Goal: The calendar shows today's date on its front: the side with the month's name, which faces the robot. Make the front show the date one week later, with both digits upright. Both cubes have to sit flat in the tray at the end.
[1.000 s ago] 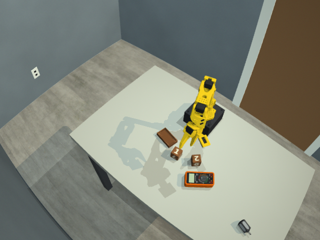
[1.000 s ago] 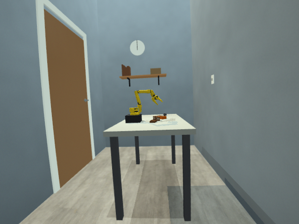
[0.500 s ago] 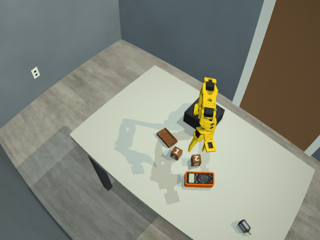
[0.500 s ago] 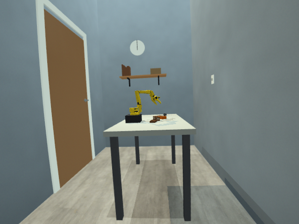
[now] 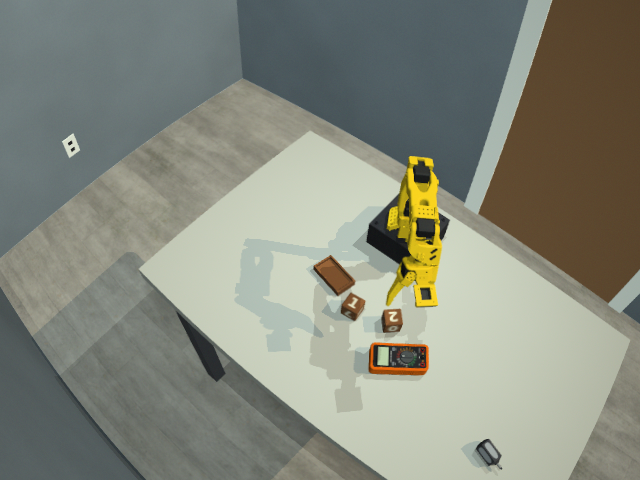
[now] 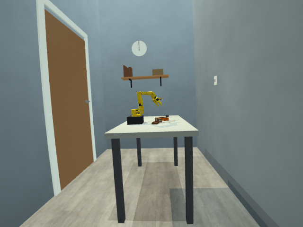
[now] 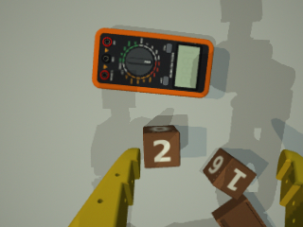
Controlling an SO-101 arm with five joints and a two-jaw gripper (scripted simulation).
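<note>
My gripper [image 5: 407, 303] [image 6: 159, 105] [image 7: 210, 153] is open and empty, high above the table on the robot's side of the cubes. One brown cube [image 5: 392, 320] [image 7: 161, 150] stands on the table with a 2 on top; a 0 shows on its side away from the robot. The other cube [image 5: 353, 306] [image 7: 229, 173] sits turned at an angle beside the tray, with a 1 on top and a 6 or 9 on one side in the wrist view. The brown tray [image 5: 334, 275] [image 7: 240, 217] holds no cube. Its month name and the cubes' robot-facing sides are hidden.
An orange multimeter [image 5: 398, 358] [image 7: 152, 62] lies beyond the cubes from the robot. A small dark object [image 5: 489, 453] lies farther off near the table's edge. The robot's black base [image 5: 385, 238] [image 6: 135, 120] stands behind the tray.
</note>
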